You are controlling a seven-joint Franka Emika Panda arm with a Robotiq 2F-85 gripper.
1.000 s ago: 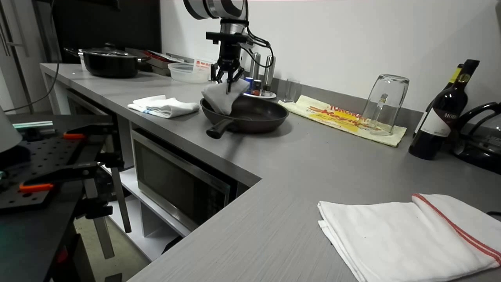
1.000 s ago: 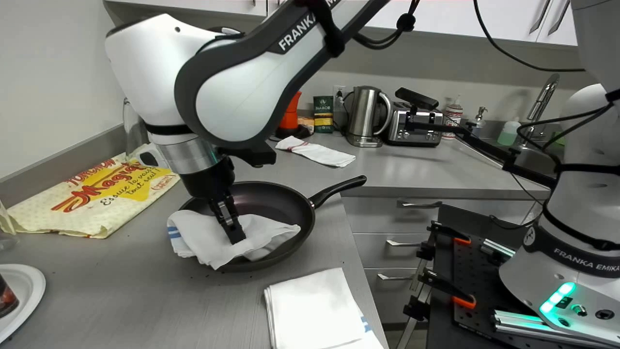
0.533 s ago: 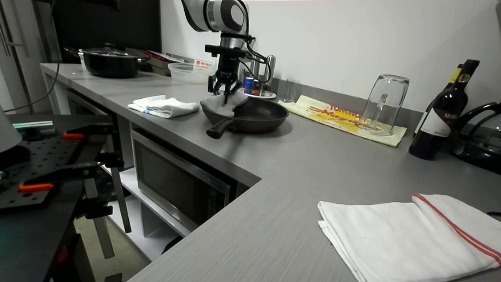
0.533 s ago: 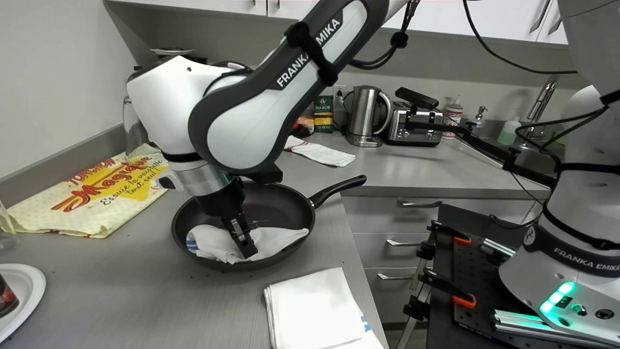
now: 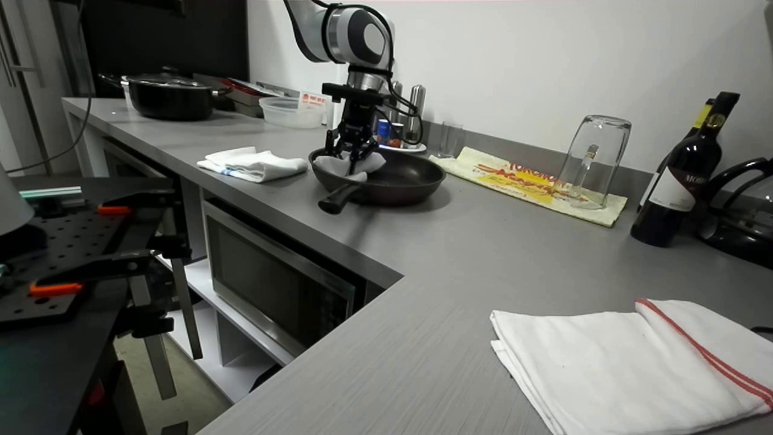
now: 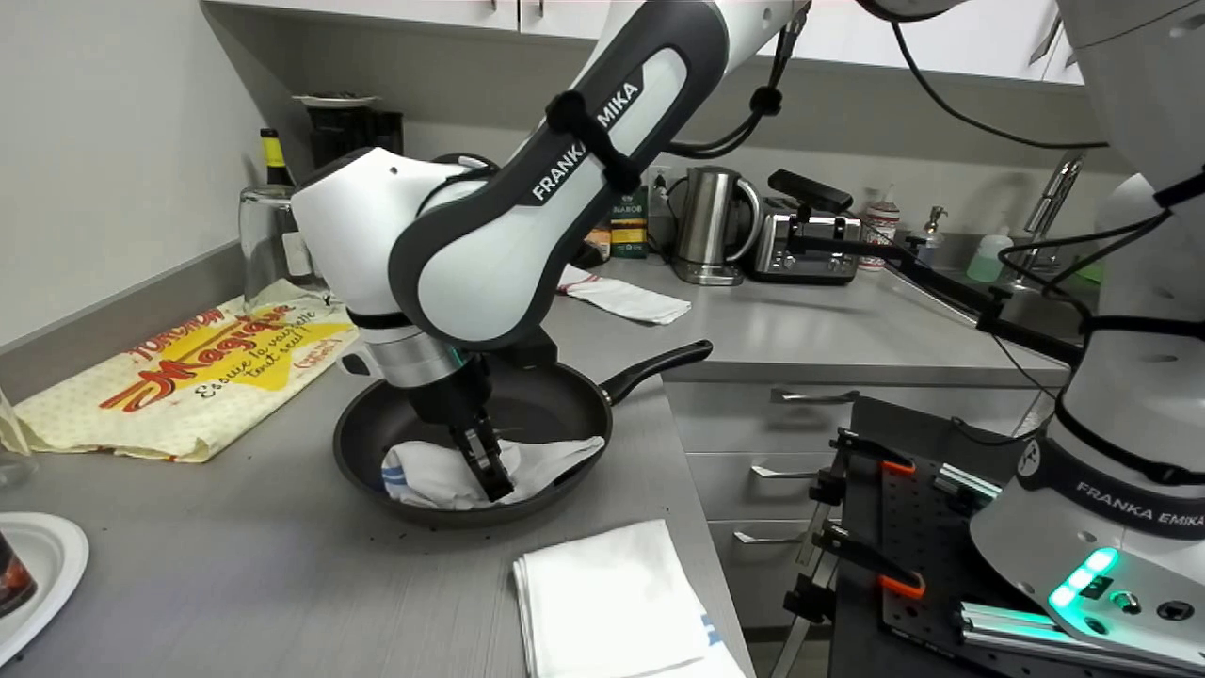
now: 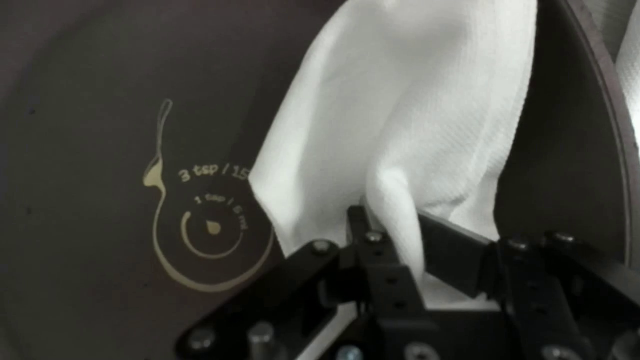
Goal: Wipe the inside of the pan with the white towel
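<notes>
Three white towels (image 7: 425, 110), two dark bottles (image 5: 682, 169), one frying pan (image 6: 546, 405), one toaster (image 6: 789, 263)

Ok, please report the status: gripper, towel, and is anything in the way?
Gripper closed on white towel. White towel bunched inside pan. Folded towel beside pan, outside it, probably not in the way.

The wall (image 5: 513, 60) I see behind the grey counter (image 5: 513, 266) is plain and white, and the counter turns a corner. Under it a steel-framed microwave (image 5: 272, 278) sits on a white shelf (image 5: 232, 317), with pale floor (image 5: 199, 399) showing lower down. Past the counter's far end I get a dark panel (image 5: 163, 36) and tall grey doors (image 5: 42, 109). In an exterior view I also have white upper cabinets (image 6: 405, 14), grey drawers (image 6: 720, 480) with metal handles (image 6: 786, 472), and a back wall (image 6: 847, 122) in dimmer light beneath the cabinets.
</notes>
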